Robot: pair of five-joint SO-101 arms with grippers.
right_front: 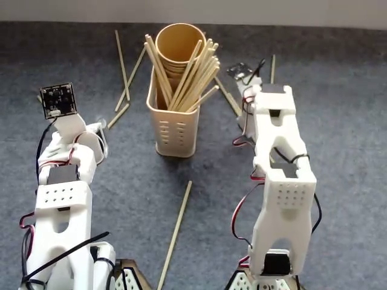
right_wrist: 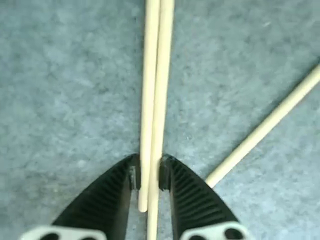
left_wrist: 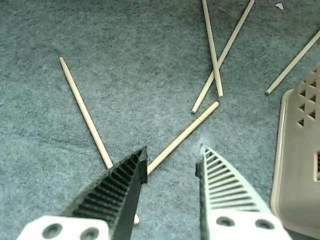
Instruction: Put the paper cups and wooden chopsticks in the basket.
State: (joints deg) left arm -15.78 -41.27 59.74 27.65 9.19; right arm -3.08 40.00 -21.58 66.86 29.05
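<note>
Because the right gripper (right_wrist: pixel 149 164) pinches two chopsticks (right_wrist: pixel 150 75) near their ends, jaws almost shut, one could slip free when lifted.

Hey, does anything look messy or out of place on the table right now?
Yes. One chopstick lies flat in front of the basket, and loose chopsticks are scattered on the left arm's side, all outside it. The right gripper is shut on a pair.

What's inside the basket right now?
The basket holds nested paper cups, the top one open upward, with a bundle of chopsticks leaning alongside them. Its walls hide the lower part, so the cup count is unclear.
</note>
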